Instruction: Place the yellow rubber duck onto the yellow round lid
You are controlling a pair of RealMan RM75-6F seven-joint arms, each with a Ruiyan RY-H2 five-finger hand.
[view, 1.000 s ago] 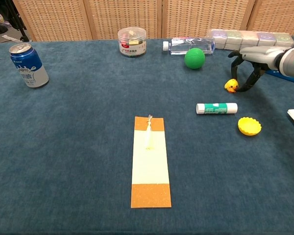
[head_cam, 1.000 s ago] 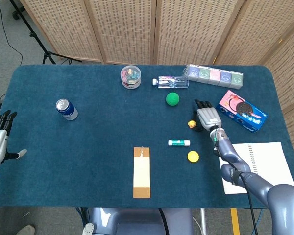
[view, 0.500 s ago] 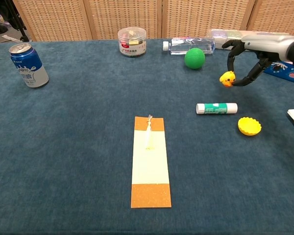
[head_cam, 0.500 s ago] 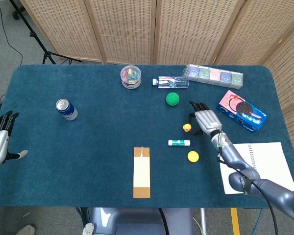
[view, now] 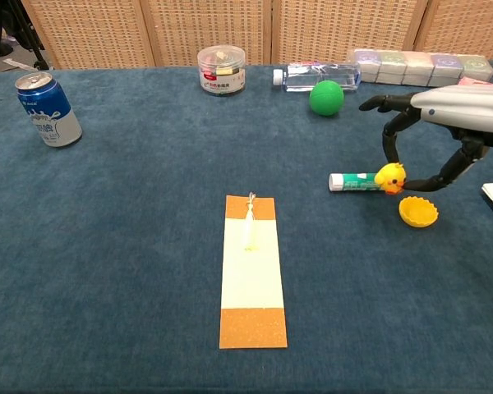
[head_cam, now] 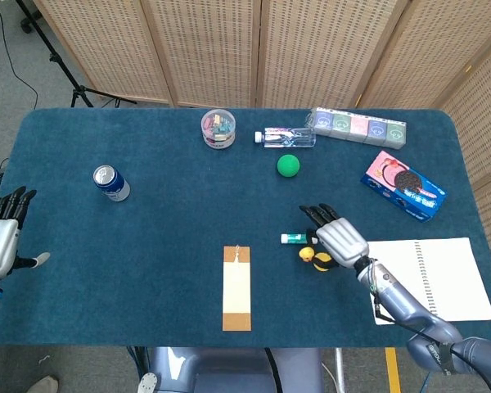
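The tabletop (view: 107, 271) wears a matt, slightly napped dark blue cloth. The yellow rubber duck (view: 389, 176) looks smooth and softly dull, while the yellow round lid (view: 418, 212) is plastic with a ribbed rim. The right hand (head_cam: 337, 240) has a smooth grey shell with black fingers (view: 392, 131). Near the left edge the can (view: 48, 109) is glossy printed metal. Toward the far edge the bottle (view: 316, 77) and the round tub (view: 221, 69) are clear shiny plastic; the green ball (view: 326, 98) is matt. The bookmark (view: 251, 271) looks like paper.

Yellow duck (view: 389, 176) w/ orange beak, yellow lid (view: 417, 212), green ball (view: 326, 98), blue cloth (view: 131, 246).
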